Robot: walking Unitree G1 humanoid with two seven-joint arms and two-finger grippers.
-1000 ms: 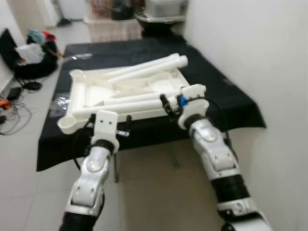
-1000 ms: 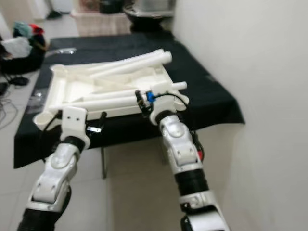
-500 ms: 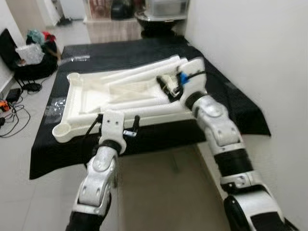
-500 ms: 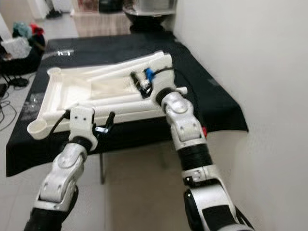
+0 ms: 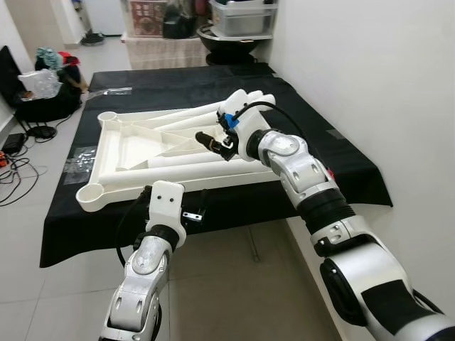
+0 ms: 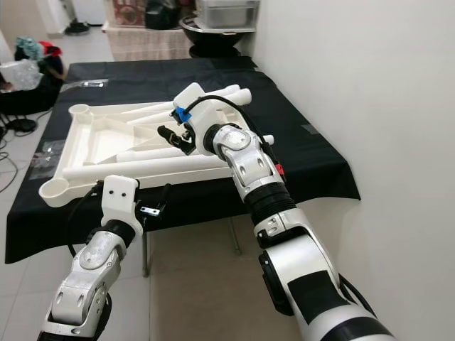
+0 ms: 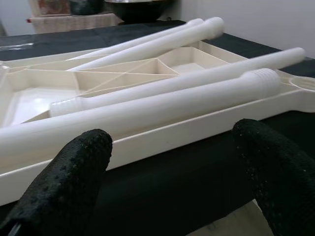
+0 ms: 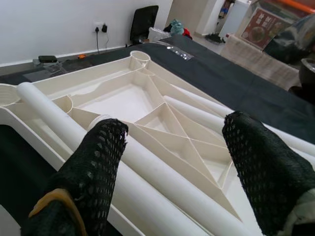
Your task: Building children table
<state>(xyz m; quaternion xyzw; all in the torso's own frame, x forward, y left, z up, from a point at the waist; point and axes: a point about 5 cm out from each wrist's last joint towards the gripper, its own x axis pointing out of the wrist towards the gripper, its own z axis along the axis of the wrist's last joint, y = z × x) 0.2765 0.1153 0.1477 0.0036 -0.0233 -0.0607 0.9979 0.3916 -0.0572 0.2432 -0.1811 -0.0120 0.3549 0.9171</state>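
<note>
White tabletop lies upside down, ribs up, on a black-draped table, with white legs lying loose across it. Right gripper hovers over the tabletop's middle, above the legs, its fingers spread apart and holding nothing. Left gripper hangs just off the table's near edge, facing the tabletop's rim, its fingers also apart and empty. Bags and cables lie on the floor beyond the table's left side.
</note>
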